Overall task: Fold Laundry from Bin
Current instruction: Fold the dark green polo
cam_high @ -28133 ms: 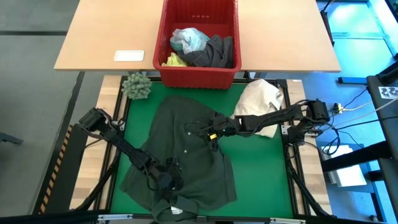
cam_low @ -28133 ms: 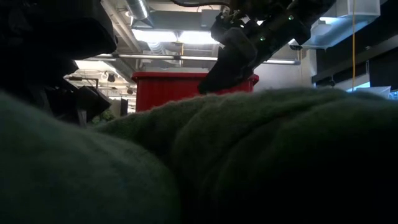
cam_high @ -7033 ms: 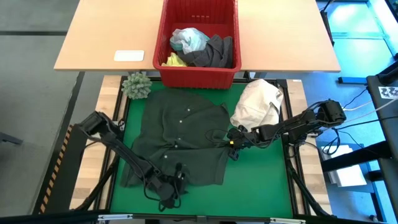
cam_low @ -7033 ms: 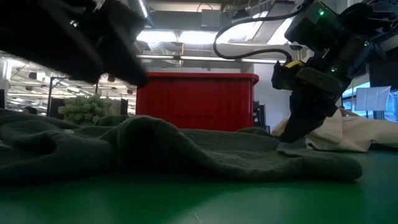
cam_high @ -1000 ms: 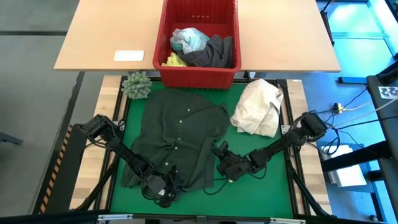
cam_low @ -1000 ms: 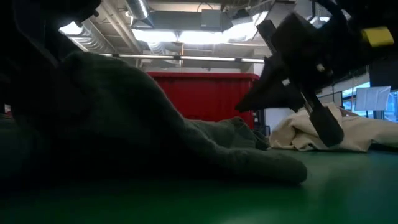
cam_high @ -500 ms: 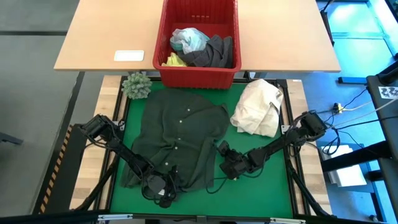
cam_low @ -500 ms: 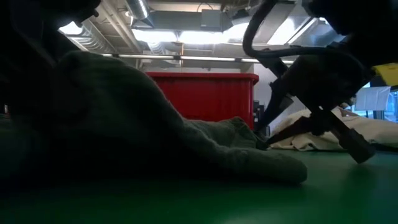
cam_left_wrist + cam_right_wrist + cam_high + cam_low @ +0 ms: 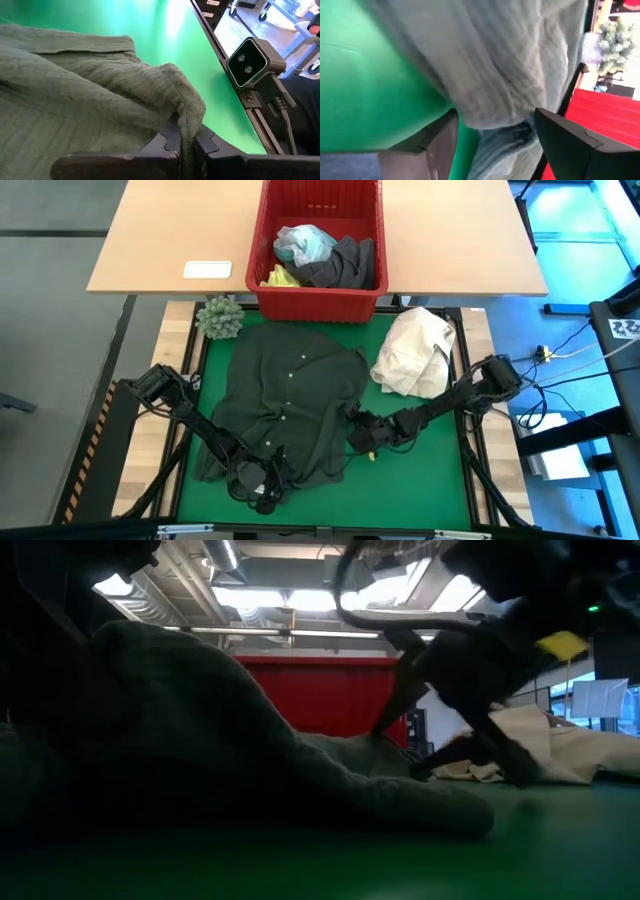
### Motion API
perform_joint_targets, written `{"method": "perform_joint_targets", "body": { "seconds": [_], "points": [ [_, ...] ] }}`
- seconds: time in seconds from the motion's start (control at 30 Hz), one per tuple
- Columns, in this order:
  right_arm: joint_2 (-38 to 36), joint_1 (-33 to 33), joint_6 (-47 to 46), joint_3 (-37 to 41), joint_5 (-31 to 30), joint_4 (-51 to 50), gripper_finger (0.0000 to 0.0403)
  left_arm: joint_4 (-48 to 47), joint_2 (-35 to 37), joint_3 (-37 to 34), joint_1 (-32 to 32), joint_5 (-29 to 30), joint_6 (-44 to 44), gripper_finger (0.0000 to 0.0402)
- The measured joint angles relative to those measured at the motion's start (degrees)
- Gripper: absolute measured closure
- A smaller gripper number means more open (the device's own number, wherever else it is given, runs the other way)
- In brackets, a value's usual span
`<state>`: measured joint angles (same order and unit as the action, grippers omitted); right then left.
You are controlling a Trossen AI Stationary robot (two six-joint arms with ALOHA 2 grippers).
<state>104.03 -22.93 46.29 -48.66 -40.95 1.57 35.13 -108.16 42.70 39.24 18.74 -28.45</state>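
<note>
**Ana:** Green matting point(image 9: 420, 480) covers the work surface, with a wooden table point(image 9: 170, 230) beyond it. Where's the laundry?

**Ben:** One dark green shirt point(image 9: 290, 400) lies spread on the mat, buttons up, its collar end toward the bin point(image 9: 320, 302). The red bin sits at the wooden table's near edge and holds the other pieces: a turquoise garment point(image 9: 305, 242), a grey garment point(image 9: 340, 265) and a bit of a yellow garment point(image 9: 278, 277).

**Ana:** And the left gripper point(image 9: 258, 483)?

**Ben:** Down at the shirt's near hem, pressed together on a fold of the fabric. Its wrist view shows the cloth pinched between the two fingers point(image 9: 172, 142), draping up and over them.

**Ana:** The right gripper point(image 9: 358, 435)?

**Ben:** At the shirt's right edge, low over the mat. Its fingers point(image 9: 437, 137) stand spread, with the shirt's edge lying in the gap between them, not clamped.

**Ana:** Anything else around?

**Ben:** A cream cloth bundle point(image 9: 415, 352) lies on the mat's far right corner, just beyond the right arm. A spiky green ball point(image 9: 220, 317) sits at the far left corner, beside the bin. A white card point(image 9: 208, 269) lies on the wooden table, left of the bin.
</note>
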Motion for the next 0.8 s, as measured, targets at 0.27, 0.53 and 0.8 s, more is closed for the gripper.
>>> {"method": "perform_joint_targets", "body": {
  "seconds": [0.27, 0.53, 0.8],
  "points": [
    [0.0, 1.1, 0.6, 0.0, 1.0, 5.3, 0.0211, 0.0, 0.0, 0.0, 0.2, 0.0, 0.0, 0.0401],
    [0.0, -3.2, 0.7, 0.0, 0.0, 10.3, 0.0316, -0.7, 0.0, 0.0, 0.2, 0.0, -0.3, 0.0401],
    [0.0, -4.4, 0.7, -0.9, -2.6, 11.9, 0.0388, -1.3, 0.0, 0.0, 0.2, -0.5, -1.3, 0.0401]
  ]
}}
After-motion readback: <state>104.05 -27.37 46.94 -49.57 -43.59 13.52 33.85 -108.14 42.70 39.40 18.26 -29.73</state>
